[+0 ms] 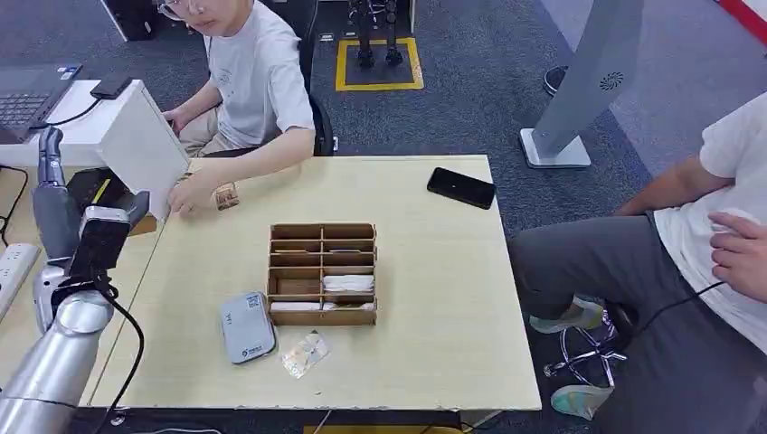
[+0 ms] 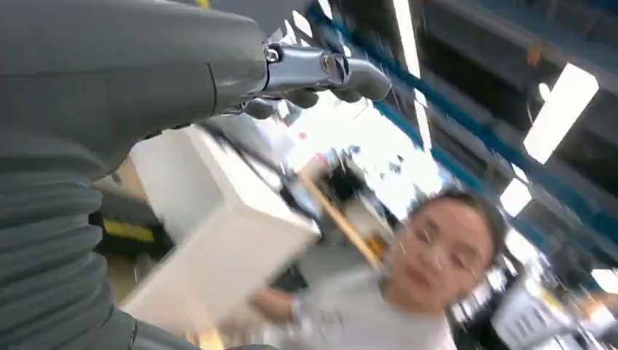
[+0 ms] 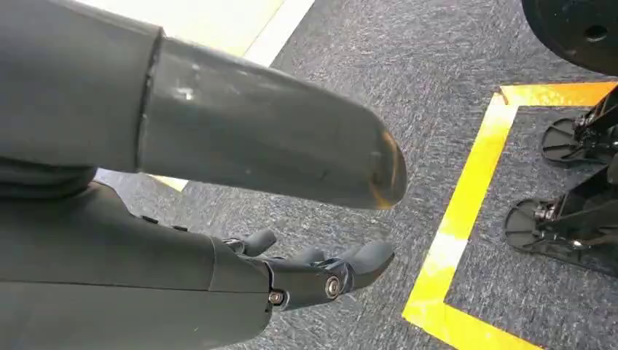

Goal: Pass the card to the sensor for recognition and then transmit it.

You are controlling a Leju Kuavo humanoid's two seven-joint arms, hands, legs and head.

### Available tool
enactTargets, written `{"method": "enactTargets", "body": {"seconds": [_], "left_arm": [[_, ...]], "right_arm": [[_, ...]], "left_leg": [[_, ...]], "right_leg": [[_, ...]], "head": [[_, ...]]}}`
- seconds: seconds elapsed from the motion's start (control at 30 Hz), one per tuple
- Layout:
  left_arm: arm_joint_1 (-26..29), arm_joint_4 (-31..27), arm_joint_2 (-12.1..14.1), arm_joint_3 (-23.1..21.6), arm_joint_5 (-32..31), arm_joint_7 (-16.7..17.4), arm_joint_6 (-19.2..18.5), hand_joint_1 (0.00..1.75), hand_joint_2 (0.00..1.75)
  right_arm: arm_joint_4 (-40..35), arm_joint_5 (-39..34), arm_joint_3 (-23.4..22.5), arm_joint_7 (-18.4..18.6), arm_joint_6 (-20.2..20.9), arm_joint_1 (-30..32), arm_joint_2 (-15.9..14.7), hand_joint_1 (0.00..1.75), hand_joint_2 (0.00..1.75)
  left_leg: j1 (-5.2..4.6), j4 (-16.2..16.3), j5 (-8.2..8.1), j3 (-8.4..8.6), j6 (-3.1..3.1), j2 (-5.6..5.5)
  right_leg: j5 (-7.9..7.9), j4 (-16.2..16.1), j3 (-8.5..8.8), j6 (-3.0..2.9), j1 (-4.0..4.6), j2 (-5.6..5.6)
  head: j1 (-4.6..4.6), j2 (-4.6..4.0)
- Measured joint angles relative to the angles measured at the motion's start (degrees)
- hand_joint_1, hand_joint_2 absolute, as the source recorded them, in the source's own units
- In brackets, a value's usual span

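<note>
The counter [image 1: 452,298] is a pale wooden top with a seated person [image 1: 244,81] at its far left corner and another person [image 1: 714,235] seated off its right edge. A white box [image 1: 145,145] stands just beyond the far left corner. The left hand [image 1: 56,212] is raised beside the counter's left edge, fingers [image 2: 321,69] slightly curled and apart, holding nothing. The right hand [image 3: 291,273] hangs over the carpet, fingers apart and empty. A wooden divided tray [image 1: 322,273] sits mid-counter, holding white cards [image 1: 348,283]. A grey sensor [image 1: 246,325] lies near the front edge, and the card [image 1: 305,353] rests just beside it. A black phone [image 1: 461,187] lies near the far right corner.
</note>
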Motion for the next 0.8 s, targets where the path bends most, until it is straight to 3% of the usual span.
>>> {"method": "enactTargets", "body": {"seconds": [0.03, 0.07, 0.2, 0.33, 0.53, 0.67, 0.8], "left_arm": [[1.7, -4.1, 1.2, -1.0, 1.7, -1.7, -5.0, 0.0, 1.75], [3.1, -7.0, 2.1, -2.2, 1.5, -1.8, -7.4, 0.0, 1.75], [5.8, -15.9, 5.0, -8.2, -2.8, -1.6, -10.7, 0.0, 1.75], [6.1, -19.9, 7.7, -13.3, -9.7, -1.1, -9.2, 0.0, 1.75], [5.4, -20.3, 11.4, -21.0, -15.2, -0.7, -5.5, 0.0, 1.75], [5.4, -20.3, 12.3, -23.3, -16.2, -0.6, -4.8, 0.0, 1.75], [5.0, -19.7, 12.7, -25.4, -21.2, 2.5, -1.8, 0.0, 1.75]], "right_arm": [[0.0, -0.3, -0.4, 0.0, 0.4, 0.1, 0.0, 0.0, 0.0], [0.0, -0.4, -0.6, -0.1, 0.9, 0.3, 0.0, 0.0, 0.0], [0.0, -0.4, -1.0, -0.3, 2.1, 0.4, -0.1, 0.0, 0.0], [0.0, -0.3, -1.1, -0.5, 2.8, 0.4, -0.2, 0.0, 0.0], [0.0, 0.4, -1.2, -0.5, 2.8, 0.3, -0.4, 0.0, 0.0], [0.0, 0.5, -1.6, -0.5, 2.8, 0.2, -0.5, 0.0, 0.0], [0.0, 0.7, -1.9, -0.3, 2.8, 0.1, -0.5, 0.0, 0.0]], "left_leg": [[0.0, 0.0, -0.01, 0.02, 0.0, 0.06], [-0.02, 0.0, -0.02, 0.0, 0.02, 0.05], [-0.04, 0.0, -0.04, -0.04, 0.05, 0.02], [-0.04, 0.0, -0.04, -0.03, 0.05, 0.02], [-0.01, 0.0, -0.03, 0.0, 0.04, 0.03], [0.0, 0.0, -0.03, 0.0, 0.04, 0.02], [-0.02, 0.0, -0.03, -0.01, 0.04, 0.02]], "right_leg": [[0.0, 0.0, -0.01, 0.0, 0.0, 0.06], [-0.01, 0.0, -0.03, 0.01, 0.0, 0.06], [-0.03, 0.0, -0.04, 0.03, -0.01, 0.03], [-0.02, 0.0, -0.04, 0.03, -0.01, 0.02], [-0.01, 0.0, -0.02, 0.02, 0.0, 0.02], [-0.01, 0.0, -0.02, 0.02, 0.0, 0.02], [-0.02, 0.0, -0.02, 0.02, 0.0, 0.02]], "head": [[-0.04, 0.0], [-0.04, 0.0], [-0.02, 0.0], [-0.02, 0.0], [-0.04, 0.0], [-0.04, 0.0], [-0.02, 0.0]]}}
